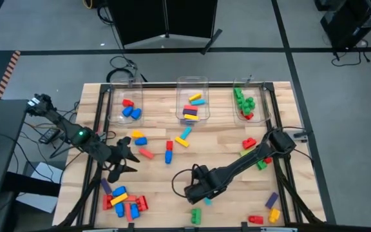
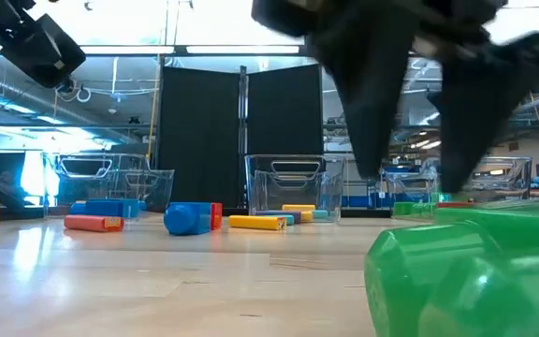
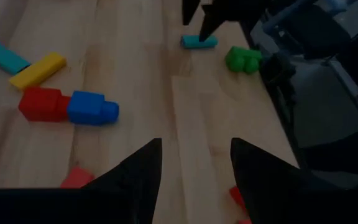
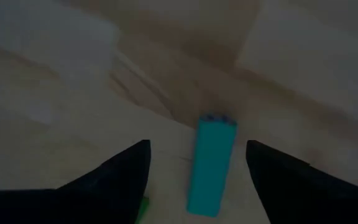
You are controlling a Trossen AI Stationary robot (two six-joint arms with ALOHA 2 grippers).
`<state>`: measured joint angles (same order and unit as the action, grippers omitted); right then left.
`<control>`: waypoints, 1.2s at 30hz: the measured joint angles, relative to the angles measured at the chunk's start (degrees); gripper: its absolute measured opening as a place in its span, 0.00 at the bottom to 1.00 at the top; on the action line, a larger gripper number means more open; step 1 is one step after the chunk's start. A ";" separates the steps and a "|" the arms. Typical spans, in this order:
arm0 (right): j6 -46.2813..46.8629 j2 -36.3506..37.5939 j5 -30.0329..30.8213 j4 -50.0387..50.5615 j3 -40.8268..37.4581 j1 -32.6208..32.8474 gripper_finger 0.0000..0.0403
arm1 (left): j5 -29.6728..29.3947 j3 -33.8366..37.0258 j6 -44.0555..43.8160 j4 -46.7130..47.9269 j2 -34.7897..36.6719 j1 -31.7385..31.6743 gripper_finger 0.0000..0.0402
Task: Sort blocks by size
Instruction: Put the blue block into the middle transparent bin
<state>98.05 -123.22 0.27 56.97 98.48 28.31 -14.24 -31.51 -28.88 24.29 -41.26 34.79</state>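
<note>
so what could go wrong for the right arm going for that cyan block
1. The right gripper hangs with open jaws either side of the cyan block, which sits nearer one jaw; closing may push or twist it instead of clamping it.
2. A green block lies right beside the cyan one near the table's front edge; the jaws could nudge it off.
3. The left gripper waits open near the red and blue blocks, so the arms' paths could cross.

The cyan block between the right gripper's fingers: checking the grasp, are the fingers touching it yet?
Apart. The right wrist view shows the cyan block lying on the table, bare wood visible between it and each of the right gripper's open fingers.
</note>
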 joint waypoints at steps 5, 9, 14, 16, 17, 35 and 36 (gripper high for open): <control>2.35 -3.64 -4.67 -0.51 0.00 0.76 0.70 | 0.00 0.00 0.02 1.22 -0.11 0.00 0.49; 4.07 -6.32 -5.79 -1.54 0.34 1.59 0.68 | 0.50 0.00 0.09 1.27 -0.13 0.00 0.49; 4.01 -8.15 -7.13 -1.81 0.41 1.95 0.55 | 0.96 0.00 0.11 1.30 -0.15 0.00 0.49; 3.99 -8.18 -7.03 -2.15 0.37 2.00 0.46 | 0.97 0.00 0.11 1.31 -0.15 0.00 0.49; 4.00 -8.10 -6.92 -2.50 0.39 1.96 0.41 | 0.97 0.00 0.11 1.31 -0.15 0.00 0.49; 3.76 -7.64 -5.17 -3.03 0.11 2.02 0.28 | 1.01 -0.07 0.09 -10.68 -0.15 0.00 0.49; 3.70 -7.52 -5.10 -2.96 0.10 2.03 0.28 | 1.01 -0.07 0.09 -11.77 -0.15 0.00 0.49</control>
<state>101.76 -130.74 -4.83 54.00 98.58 30.33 -13.23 -31.57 -28.80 12.52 -41.41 34.79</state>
